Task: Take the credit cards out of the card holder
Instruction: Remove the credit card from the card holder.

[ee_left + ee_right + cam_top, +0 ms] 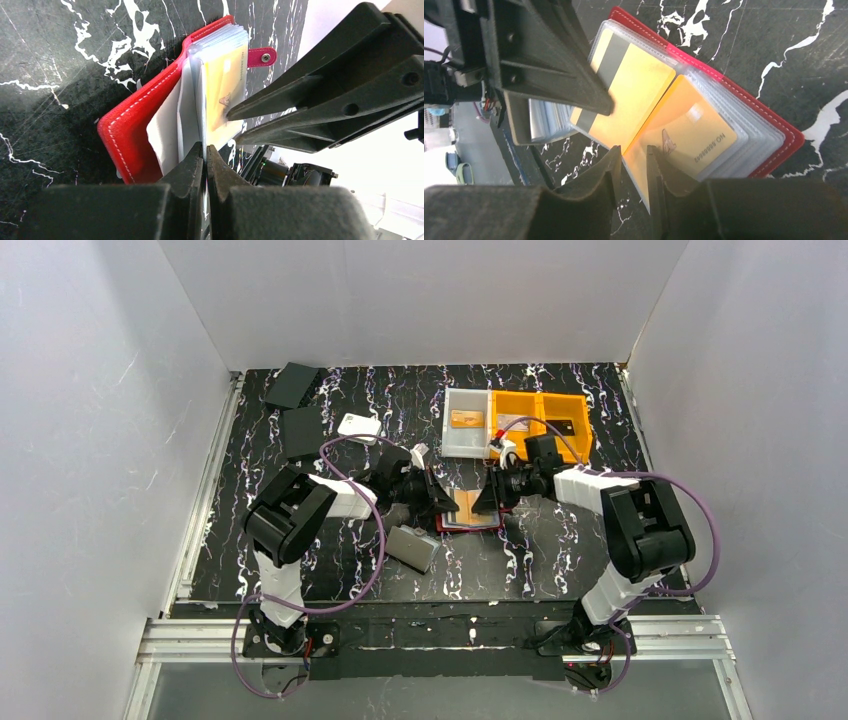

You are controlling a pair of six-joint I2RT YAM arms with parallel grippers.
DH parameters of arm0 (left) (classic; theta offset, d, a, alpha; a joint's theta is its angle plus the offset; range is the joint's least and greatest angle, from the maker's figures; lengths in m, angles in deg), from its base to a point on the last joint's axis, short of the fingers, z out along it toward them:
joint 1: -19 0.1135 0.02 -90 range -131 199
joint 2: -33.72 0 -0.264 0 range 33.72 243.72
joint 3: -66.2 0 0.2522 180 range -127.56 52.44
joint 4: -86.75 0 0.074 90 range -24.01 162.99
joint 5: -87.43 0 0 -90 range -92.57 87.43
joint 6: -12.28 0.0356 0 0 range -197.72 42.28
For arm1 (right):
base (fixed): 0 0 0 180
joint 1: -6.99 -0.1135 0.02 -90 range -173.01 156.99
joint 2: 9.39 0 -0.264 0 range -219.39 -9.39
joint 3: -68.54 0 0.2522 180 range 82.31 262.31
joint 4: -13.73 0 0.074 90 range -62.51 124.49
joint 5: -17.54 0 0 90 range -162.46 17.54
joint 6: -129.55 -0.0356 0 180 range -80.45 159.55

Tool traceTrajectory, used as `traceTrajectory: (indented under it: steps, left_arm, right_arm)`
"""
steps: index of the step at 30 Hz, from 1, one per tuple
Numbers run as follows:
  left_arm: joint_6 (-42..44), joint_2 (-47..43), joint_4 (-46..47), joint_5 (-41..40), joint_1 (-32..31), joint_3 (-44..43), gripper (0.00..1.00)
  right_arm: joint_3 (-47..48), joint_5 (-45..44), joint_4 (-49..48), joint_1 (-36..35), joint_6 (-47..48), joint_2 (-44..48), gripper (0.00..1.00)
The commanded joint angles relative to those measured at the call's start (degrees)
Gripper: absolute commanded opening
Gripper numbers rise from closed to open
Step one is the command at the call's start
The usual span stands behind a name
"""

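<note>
Around me on the desk (560,550) lie one grey case (413,547), one white box (360,426), a far dark case (292,385), a near dark case (300,432), a white tray (468,445) holding one orange card (465,419), and a two-part orange bin (515,400). The card holder (774,145) lies open mid-desk between my claws, showing two cards: a striped card (634,80) and a numbered card (689,135). My left claw (205,150) is pressed together on a sleeve's edge, one finger crossing the striped card. My right claw (634,152) straddles the numbered card's sleeve; I cannot tell whether it grips.
</note>
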Motion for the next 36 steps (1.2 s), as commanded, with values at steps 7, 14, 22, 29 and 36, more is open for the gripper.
traceTrajectory:
  steps: [7, 14, 22, 29, 36]
  left_arm:
    - [1.35, -8.65, 11.78, 2.19, 0.11, 4.21, 0.0]
    - [-1.0, -10.93, 19.16, 5.07, -0.41, 4.31, 0.0]
    - [-5.04, -11.51, 27.03, 5.7, -0.59, 5.01, 0.0]
    - [-8.03, -11.51, 33.43, 6.05, -0.59, 5.3, 0.0]
    - [-8.69, -12.2, 35.16, 6.65, -0.68, 5.02, 0.0]
  right_arm:
    - [-5.1, 20.04, -15.92, 8.1, -10.2, 10.8, 0.5]
    - [-6.25, 23.44, -21.45, 8.11, -15.29, 12.49, 0.52]
    - [-6.4, 24.38, -23.93, 8.11, -19.18, 14.04, 0.51]
    - [-6.17, 24.3, -25.26, 8.63, -22.48, 14.08, 0.48]
    - [-5.78, 24.36, -25.48, 9.01, -23.98, 14.42, 0.46]
